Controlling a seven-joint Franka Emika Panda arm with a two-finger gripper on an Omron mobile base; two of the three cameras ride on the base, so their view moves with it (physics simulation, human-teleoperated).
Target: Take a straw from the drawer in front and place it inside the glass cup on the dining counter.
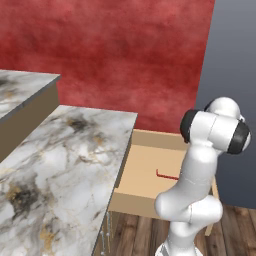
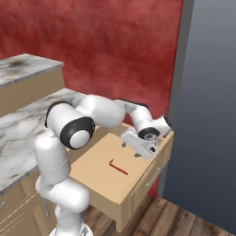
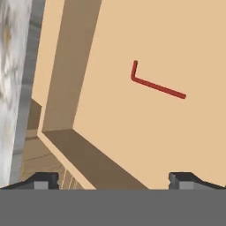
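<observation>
A: Nearest the hand camera, how do the jaws stand?

B: The gripper (image 3: 114, 178) has them spread wide; one dark fingertip (image 3: 43, 180) shows at each lower corner of the hand view, with nothing between them and nothing touched.

A: And in the right base view?

B: There the gripper (image 2: 130, 150) hangs above the floor of the drawer (image 2: 94, 186), fingers pointing down, not touching the wood. It holds nothing.

A: Where is the straw?

B: The straw (image 3: 155, 84) lies flat on the drawer's tan floor, a thin red stick with a short bent end. In the right base view the straw (image 2: 118, 167) rests near the gripper, towards the drawer's front, apart from it. In the left base view the straw (image 1: 166, 175) is partly hidden behind the arm.

A: Farther off?

B: A marble counter (image 1: 60, 165) runs beside the drawer (image 1: 131, 202), and a red wall (image 1: 125, 50) stands behind.
</observation>
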